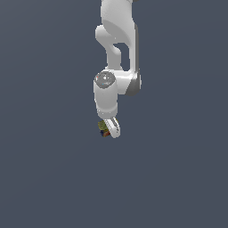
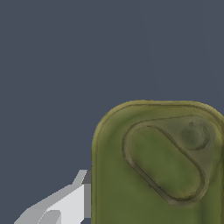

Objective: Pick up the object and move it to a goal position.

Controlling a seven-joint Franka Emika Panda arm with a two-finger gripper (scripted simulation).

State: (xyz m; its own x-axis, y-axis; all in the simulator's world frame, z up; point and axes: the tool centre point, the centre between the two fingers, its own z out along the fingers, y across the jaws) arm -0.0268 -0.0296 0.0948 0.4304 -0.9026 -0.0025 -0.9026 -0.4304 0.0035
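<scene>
The object [image 2: 162, 170] is a small tin with rounded corners and an olive-green top, and it fills much of the wrist view from very close. In the exterior view only a sliver of the object [image 1: 103, 129] shows, with green, red and dark colours, beside the white hand. My gripper [image 1: 108, 131] points downward over it. One of its fingers [image 2: 70, 203] lies flat against the tin's side. The other finger is out of the picture. The tin sits between the jaws, which look closed on it.
A plain dark blue-grey floor [image 1: 44, 169] surrounds the arm on every side. The white arm links [image 1: 116, 49] rise behind the hand toward the top of the exterior view. No goal marker shows.
</scene>
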